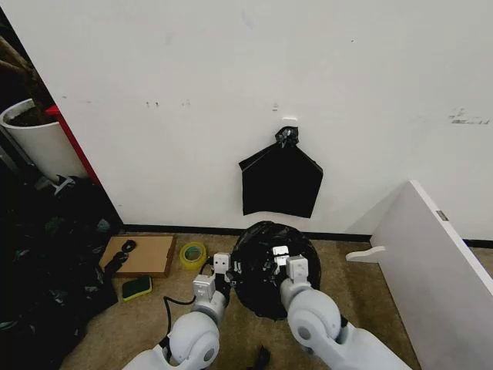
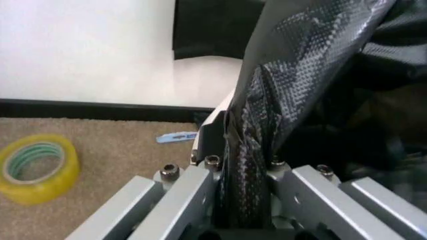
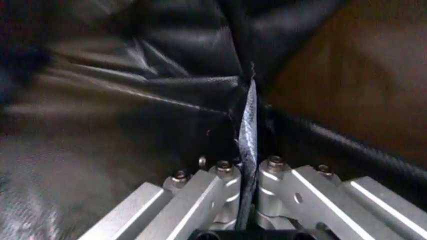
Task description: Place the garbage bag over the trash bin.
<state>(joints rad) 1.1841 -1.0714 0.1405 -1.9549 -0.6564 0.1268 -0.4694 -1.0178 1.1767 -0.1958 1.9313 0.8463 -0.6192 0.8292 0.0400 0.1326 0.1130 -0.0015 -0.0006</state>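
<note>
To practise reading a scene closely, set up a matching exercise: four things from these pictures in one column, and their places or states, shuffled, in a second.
Things:
1. garbage bag
2. yellow tape roll
3. flat black bag
4. green sponge

Places or states:
A. hanging on the wall
B. on the carpet beside the cardboard
C. pinched by the left gripper and right gripper
D. on the carpet near the baseboard

Pairs: 1-C, 2-D, 3-A, 4-B

Glossy crinkled black garbage bag point(image 1: 266, 266) draped over trash bin.
</note>
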